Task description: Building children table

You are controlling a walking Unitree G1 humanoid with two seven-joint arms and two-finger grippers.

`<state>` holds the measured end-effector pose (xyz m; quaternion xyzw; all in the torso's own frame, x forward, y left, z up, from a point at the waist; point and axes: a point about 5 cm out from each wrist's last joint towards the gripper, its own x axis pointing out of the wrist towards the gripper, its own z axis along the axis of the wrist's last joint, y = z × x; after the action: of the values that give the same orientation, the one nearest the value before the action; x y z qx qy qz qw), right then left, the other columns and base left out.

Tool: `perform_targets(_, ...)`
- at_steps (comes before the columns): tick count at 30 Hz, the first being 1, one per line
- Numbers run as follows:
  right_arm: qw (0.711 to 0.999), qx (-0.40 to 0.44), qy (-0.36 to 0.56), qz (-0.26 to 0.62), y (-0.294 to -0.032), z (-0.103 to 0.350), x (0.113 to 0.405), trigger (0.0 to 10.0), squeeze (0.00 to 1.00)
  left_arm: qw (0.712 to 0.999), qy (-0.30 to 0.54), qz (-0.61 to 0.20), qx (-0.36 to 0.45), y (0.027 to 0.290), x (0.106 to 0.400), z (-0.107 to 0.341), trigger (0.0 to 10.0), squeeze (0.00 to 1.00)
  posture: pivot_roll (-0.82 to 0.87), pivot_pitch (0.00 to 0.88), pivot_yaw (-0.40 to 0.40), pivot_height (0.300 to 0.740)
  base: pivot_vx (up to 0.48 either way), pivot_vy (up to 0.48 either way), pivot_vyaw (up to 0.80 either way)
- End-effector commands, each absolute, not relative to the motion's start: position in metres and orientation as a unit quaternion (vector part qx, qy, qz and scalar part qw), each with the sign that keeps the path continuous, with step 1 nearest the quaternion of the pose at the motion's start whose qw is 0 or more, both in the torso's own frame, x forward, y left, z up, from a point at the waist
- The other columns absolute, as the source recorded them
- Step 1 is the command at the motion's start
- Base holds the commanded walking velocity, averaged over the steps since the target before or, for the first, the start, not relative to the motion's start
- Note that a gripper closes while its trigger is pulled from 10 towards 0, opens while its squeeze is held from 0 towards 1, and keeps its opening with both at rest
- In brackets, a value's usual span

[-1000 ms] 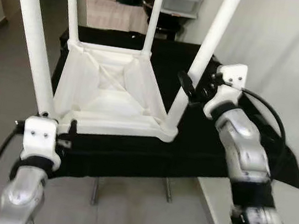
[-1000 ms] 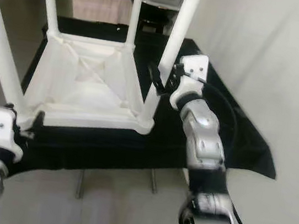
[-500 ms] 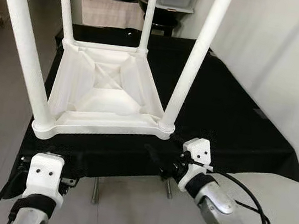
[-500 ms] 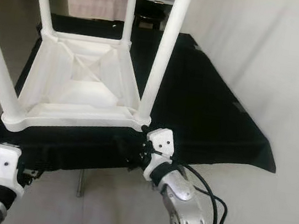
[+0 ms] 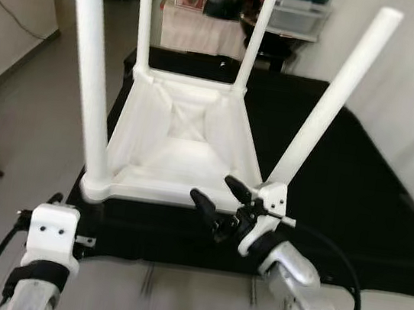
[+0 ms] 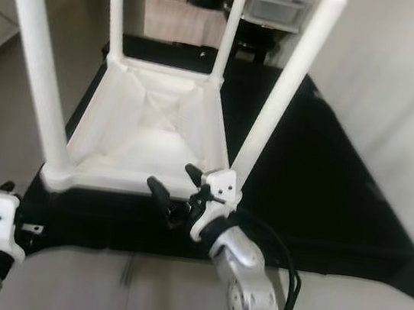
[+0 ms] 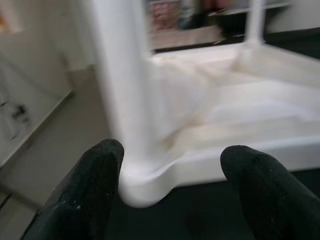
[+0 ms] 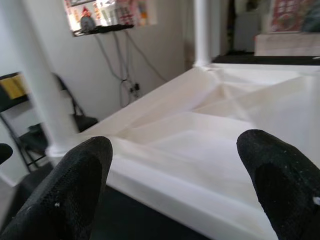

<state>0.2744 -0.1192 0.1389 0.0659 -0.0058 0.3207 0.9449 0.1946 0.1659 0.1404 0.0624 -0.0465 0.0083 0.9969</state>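
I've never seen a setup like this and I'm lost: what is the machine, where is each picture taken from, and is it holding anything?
This is a humanoid robot with two silver arms, each ending in a gripper with two black fingers. The two wide pictures come from cameras in its head, looking down. The two close-ups come from cameras on its wrists, looking along the fingers.

Before it stands a surface draped in black cloth. On it lies a white children's table, upside down, its four legs pointing up.

The right gripper is open at the table's near edge. The left gripper is open too, facing the near left corner and its leg. Neither holds anything.
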Motion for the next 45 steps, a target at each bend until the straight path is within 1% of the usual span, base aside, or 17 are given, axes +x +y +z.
perform_targets(1,0.945,0.076,0.007,0.319,-0.123,0.135,0.274,10.0,0.0,0.996,-0.041,-0.025,0.073,0.159,0.196,0.138,10.0,0.0,-0.2,0.002,-0.079,0.74,0.311,0.0,0.0)
perform_targets(4,0.944,0.078,0.007,0.321,-0.123,0.135,0.274,10.0,0.0,0.996,-0.039,-0.034,0.074,0.158,0.196,0.137,10.0,0.0,-0.2,0.0,-0.079,0.74,0.0,0.0,0.0)
perform_targets(7,0.937,0.09,0.006,0.336,-0.123,0.135,0.272,10.0,0.0,0.99,-0.025,-0.121,0.064,0.144,0.195,0.135,10.0,0.0,-0.2,0.0,-0.08,0.74,0.0,0.0,0.0)
perform_targets(9,0.931,0.092,-0.001,0.354,-0.121,0.136,0.27,10.0,0.0,0.986,-0.013,-0.157,0.056,0.137,0.192,0.133,10.0,0.0,-0.2,0.0,-0.079,0.74,0.0,0.0,0.0)
perform_targets(10,0.931,0.092,-0.001,0.354,-0.121,0.136,0.27,10.0,0.0,0.986,-0.013,-0.157,0.056,0.137,0.192,0.133,10.0,0.0,-0.2,0.0,-0.079,0.74,0.0,0.0,0.0)
perform_targets(11,0.909,0.081,-0.005,0.41,-0.119,0.139,0.262,10.0,0.0,0.984,0.002,-0.17,0.046,0.134,0.187,0.13,10.0,0.0,-0.2,0.003,-0.075,0.74,0.0,0.0,0.0)
perform_targets(17,0.899,0.064,-0.003,0.433,-0.121,0.141,0.258,10.0,0.0,0.986,0.008,-0.164,0.032,0.135,0.183,0.128,10.0,0.0,-0.2,0.009,-0.079,0.74,0.0,0.0,0.0)
perform_targets(18,0.899,0.062,-0.002,0.434,-0.122,0.141,0.257,10.0,0.0,0.987,0.007,-0.158,0.03,0.136,0.183,0.128,10.0,0.0,-0.2,0.009,-0.079,0.74,0.0,0.0,0.0)
perform_targets(21,0.908,0.045,0.0,0.417,-0.132,0.145,0.259,10.0,0.0,0.995,-0.006,-0.082,0.052,0.148,0.183,0.131,10.0,0.0,-0.21,0.023,-0.075,0.74,0.0,0.0,0.0)
perform_targets(23,0.908,0.045,0.0,0.417,-0.132,0.145,0.259,10.0,0.0,0.995,-0.006,-0.082,0.052,0.148,0.183,0.131,10.0,0.0,-0.21,0.023,-0.075,0.74,0.0,0.0,0.0)
perform_targets(25,0.927,0.016,0.004,0.374,-0.148,0.146,0.265,10.0,0.0,0.998,-0.013,-0.002,0.062,0.161,0.178,0.132,10.0,0.0,-0.21,0.03,-0.076,0.74,0.0,0.0,0.0)
perform_targets(27,0.944,0.002,0.008,0.331,-0.165,0.147,0.271,10.0,0.0,0.998,-0.016,0.036,0.055,0.17,0.173,0.131,10.0,0.0,-0.21,0.031,-0.084,0.74,0.0,0.0,0.0)
perform_targets(29,0.949,-0.002,0.01,0.316,-0.174,0.149,0.272,10.0,0.0,0.998,-0.011,0.04,0.045,0.175,0.172,0.128,10.0,0.0,-0.22,0.031,-0.084,0.74,0.0,0.0,0.0)
perform_targets(31,0.949,-0.002,0.01,0.316,-0.174,0.149,0.272,10.0,0.0,0.998,-0.011,0.04,0.045,0.175,0.172,0.128,10.0,0.0,-0.22,0.031,-0.084,0.74,0.0,0.0,0.0)
perform_targets(36,0.953,-0.022,0.018,0.301,-0.196,0.15,0.27,10.0,0.0,0.999,-0.023,0.032,-0.006,0.185,0.177,0.122,10.0,0.0,-0.23,0.029,-0.089,0.74,0.0,0.0,0.0)
perform_targets(40,0.954,-0.023,0.016,0.299,-0.198,0.152,0.271,10.0,0.0,0.999,-0.029,0.037,-0.008,0.192,0.182,0.122,10.0,0.0,-0.23,0.029,-0.089,0.74,0.0,0.0,0.0)
perform_targets(45,0.948,-0.019,0.011,0.318,-0.194,0.156,0.271,10.0,0.0,0.998,-0.039,0.053,-0.013,0.207,0.2,0.121,10.0,0.0,-0.26,0.023,-0.094,0.74,0.0,0.0,0.0)
